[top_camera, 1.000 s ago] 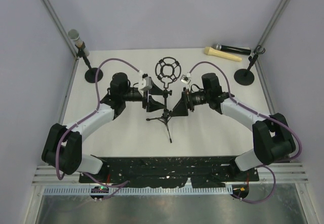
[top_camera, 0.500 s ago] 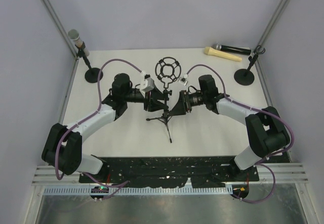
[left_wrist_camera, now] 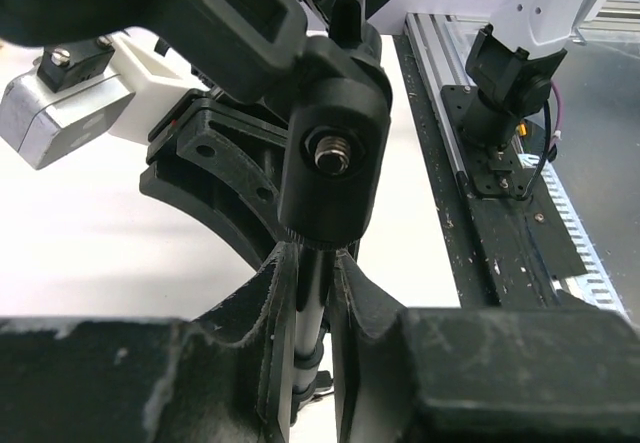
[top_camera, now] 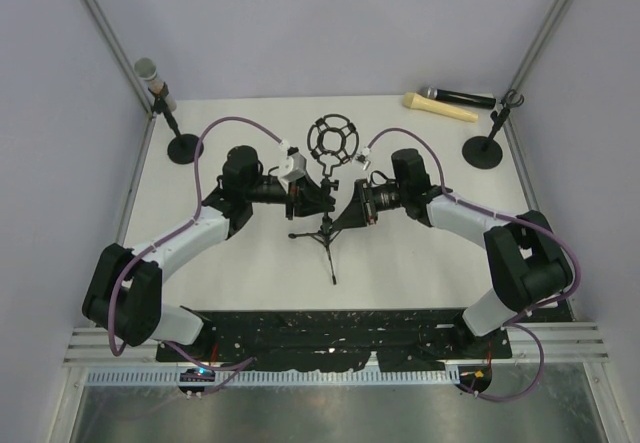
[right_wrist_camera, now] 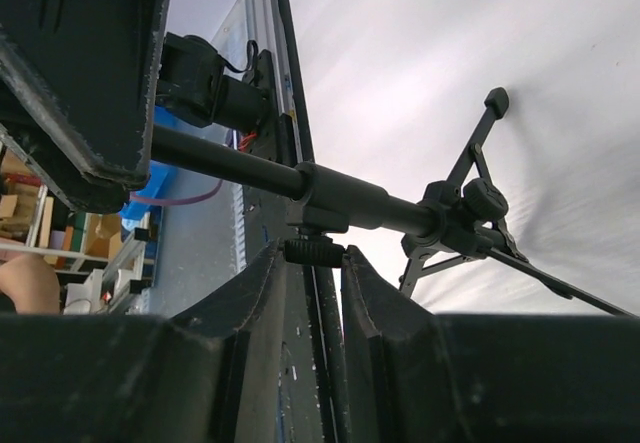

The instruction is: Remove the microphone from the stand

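Note:
A black tripod stand [top_camera: 326, 231] stands mid-table with an empty ring-shaped shock mount [top_camera: 331, 139] on top. My left gripper [top_camera: 311, 201] comes in from the left and is shut on the stand's thin pole [left_wrist_camera: 304, 308], just under its black swivel block [left_wrist_camera: 333, 153]. From the right, my right gripper [top_camera: 347, 214] is shut on a small ribbed knob [right_wrist_camera: 314, 252] under the stand's tube [right_wrist_camera: 350, 195]. A grey-headed microphone [top_camera: 151, 76] sits in a round-base stand [top_camera: 184, 148] at the back left. A black microphone [top_camera: 458, 95] lies at the back right.
A beige microphone [top_camera: 438, 108] lies beside the black microphone. A second round-base stand [top_camera: 486, 150] with a bare clip is at the back right. Frame posts rise along both sides. The tripod's legs [top_camera: 331, 260] spread toward the near edge.
Both grippers have moved in toward the tripod stand and shut: the left on the pole, the right on the knob. The stand has stayed upright.

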Controlling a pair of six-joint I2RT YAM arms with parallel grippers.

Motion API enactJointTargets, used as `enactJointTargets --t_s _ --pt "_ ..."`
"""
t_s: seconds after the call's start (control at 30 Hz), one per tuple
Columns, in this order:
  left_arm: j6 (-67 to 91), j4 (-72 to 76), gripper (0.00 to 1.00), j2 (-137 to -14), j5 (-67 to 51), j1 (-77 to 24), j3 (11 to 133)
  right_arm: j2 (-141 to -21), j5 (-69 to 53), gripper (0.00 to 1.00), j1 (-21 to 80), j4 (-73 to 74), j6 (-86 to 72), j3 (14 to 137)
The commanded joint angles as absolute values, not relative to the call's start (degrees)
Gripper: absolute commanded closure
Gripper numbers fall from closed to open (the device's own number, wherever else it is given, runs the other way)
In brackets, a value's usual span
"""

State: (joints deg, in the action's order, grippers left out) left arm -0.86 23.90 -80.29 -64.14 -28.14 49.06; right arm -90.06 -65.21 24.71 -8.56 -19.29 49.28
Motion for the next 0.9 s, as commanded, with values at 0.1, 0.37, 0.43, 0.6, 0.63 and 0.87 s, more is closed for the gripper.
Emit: enactJointTargets --t_s 0.1,0.37,0.43,0.6,0.63,0.87 --pt "1.67 26.81 0.86 -79.19 -60.21 -28.65 49.31 -88.42 -56.62 0.94 25.22 4.38 -0.39 55.10" --pt "2.28 25.93 0.94 -79.01 -57.13 -29.09 49.22 -84.56 -39.49 0.94 25.75 6.51 10.09 54.24" --pt "2.63 25.84 0.96 -79.36 -56.87 -29.09 49.31 -82.63 -35.80 0.94 26.27 5.02 12.38 52.57" --pt "3.78 25.84 0.96 -80.15 -56.34 -29.35 49.83 -77.53 -29.27 0.93 27.60 -2.17 16.96 47.03" --pt "3.95 25.84 0.96 -80.24 -56.34 -29.36 49.83 -76.30 -28.48 0.91 27.68 -3.24 17.05 45.46" --pt "4.22 25.84 0.97 -80.59 -55.99 -29.36 49.83 -72.42 -31.10 0.26 27.60 -5.10 17.93 43.67"
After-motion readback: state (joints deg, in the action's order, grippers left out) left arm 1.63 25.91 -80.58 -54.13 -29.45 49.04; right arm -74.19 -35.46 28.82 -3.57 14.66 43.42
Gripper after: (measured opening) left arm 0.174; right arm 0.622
